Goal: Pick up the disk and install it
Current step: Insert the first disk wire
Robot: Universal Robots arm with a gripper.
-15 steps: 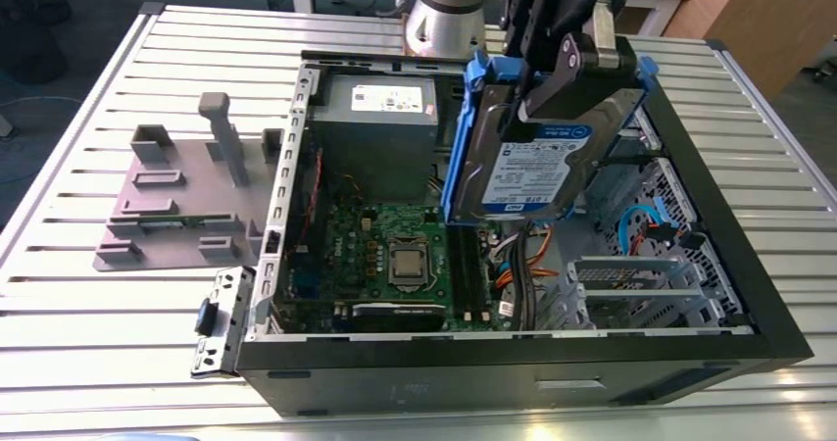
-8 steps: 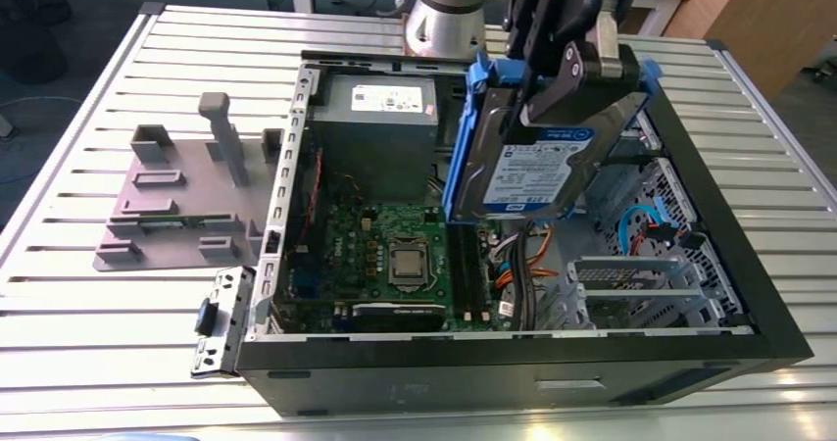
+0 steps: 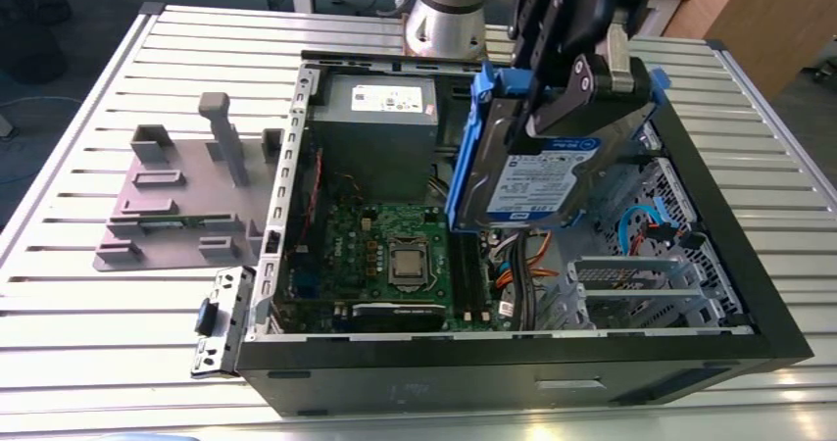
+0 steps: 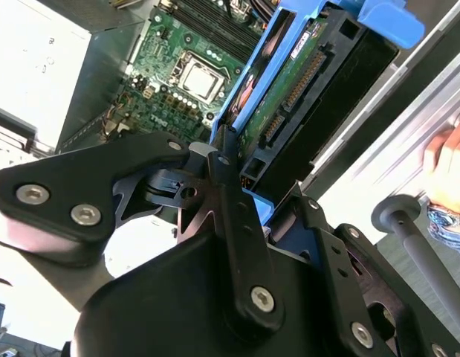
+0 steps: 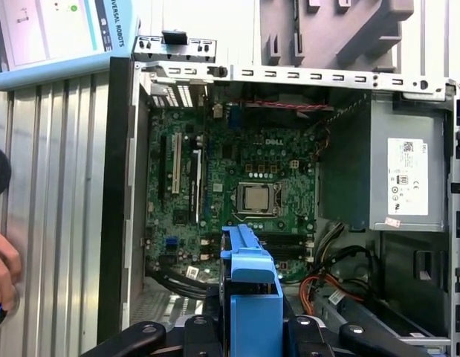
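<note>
The gripper (image 3: 585,80) holds the disk (image 3: 550,181), its jaws closed on the blue bracket that frames the drive. The disk hangs tilted above the open computer case (image 3: 732,255), over the gap between the motherboard (image 3: 392,255) and the metal drive cage (image 3: 641,289), clear of both. In the first wrist view the blue bracket (image 5: 250,297) stands edge-on between the black finger links, with the motherboard (image 5: 237,197) beneath it. Inside the case, beyond the disk, the grey power supply (image 3: 376,118) sits against the far wall. Outside the case, at the exterior view's left, a grey fixture (image 3: 190,201) rests on the slatted desk (image 3: 92,333). A hand (image 4: 445,167) appears beside the case in the second wrist view
</note>
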